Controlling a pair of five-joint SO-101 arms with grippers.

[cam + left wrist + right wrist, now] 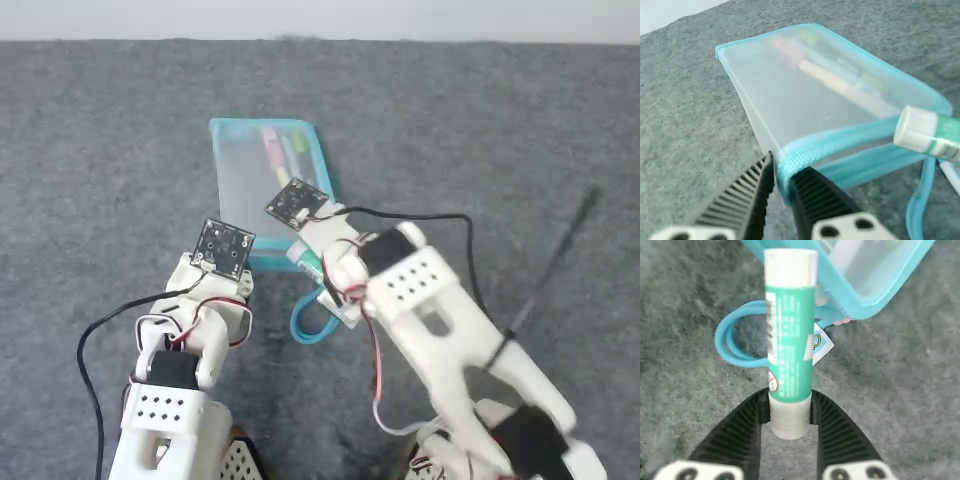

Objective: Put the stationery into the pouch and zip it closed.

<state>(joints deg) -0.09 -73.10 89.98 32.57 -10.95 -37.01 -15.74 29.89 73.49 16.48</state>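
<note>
Grey mat (pixel 100 150); right tool (pixel 788 399) holds glue stick (pixel 790 330), cap toward pouch (pixel 867 275).

Left claw (pixel 781 172) sits at the near corner of the pouch (pixel 805 100), the zip edge caught between its jaws, and the pouch stretches away ahead of it. Pens (pixel 830 82) lie inside, toward the far end. Right claw (pixel 789 405) has the glue stick (pixel 790 335) by its base, the stick pointing straight ahead, tip reaching the pouch's edge. The strap loop (pixel 732 340) lies on the mat (pixel 900 405) just beside and below the stick.
</note>
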